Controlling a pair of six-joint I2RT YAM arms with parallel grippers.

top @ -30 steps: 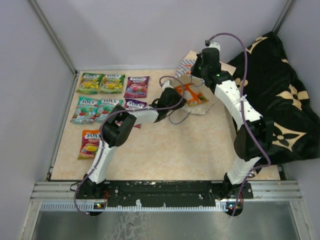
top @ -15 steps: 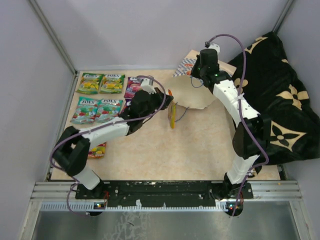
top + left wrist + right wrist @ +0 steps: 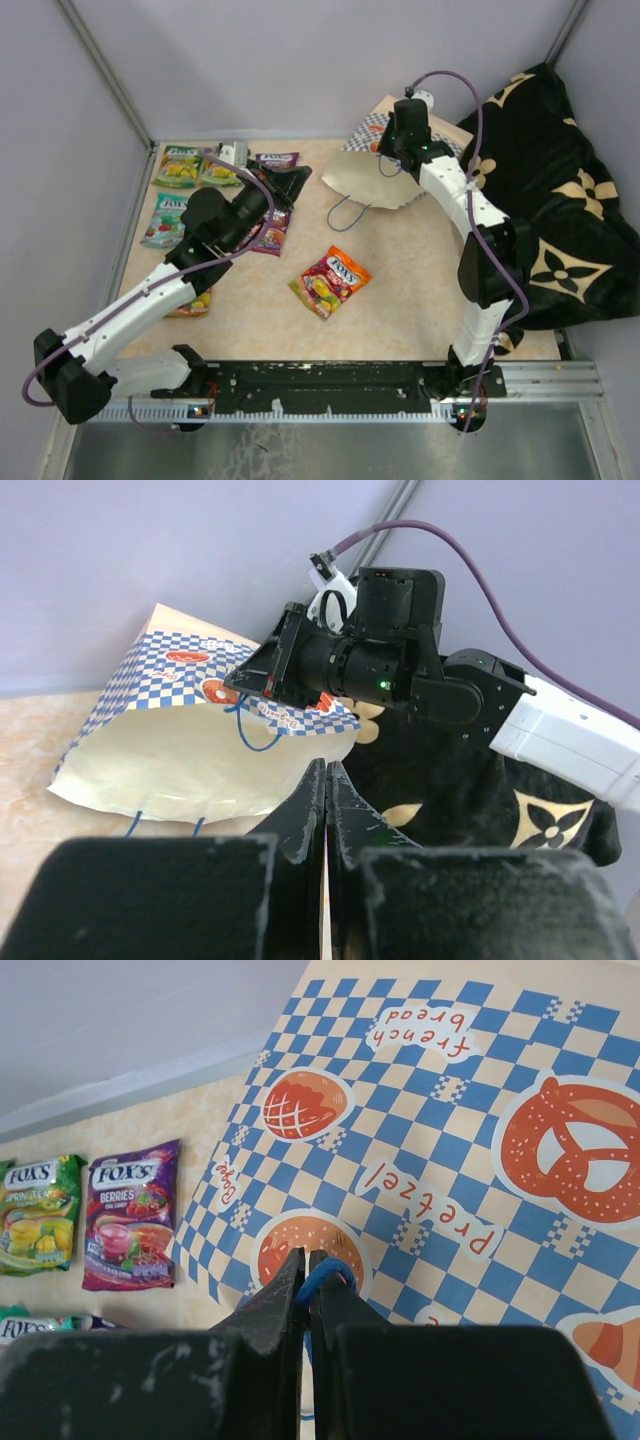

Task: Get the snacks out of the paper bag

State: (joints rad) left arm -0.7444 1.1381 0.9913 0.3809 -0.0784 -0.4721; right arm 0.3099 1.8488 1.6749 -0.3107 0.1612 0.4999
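Beige tabletop (image 3: pixel 405 300) — orange-red pouch (image 3: pixel 330 281) alone mid-surface, paper bag (image 3: pixel 375 180) near far edge

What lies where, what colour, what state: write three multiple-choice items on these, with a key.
1. The orange-red pouch lies: A in the bag; B on the bare table; C in a gripper.
2. The bag's cord is: A red; B green; C blue.
3. The right gripper is: A shut on the cord; B open; C shut on a pouch.
Key: 1 B, it lies mid-table, apart from the other pouches; 2 C, the right wrist view shows it blue; 3 A, its fingers pinch the cord.
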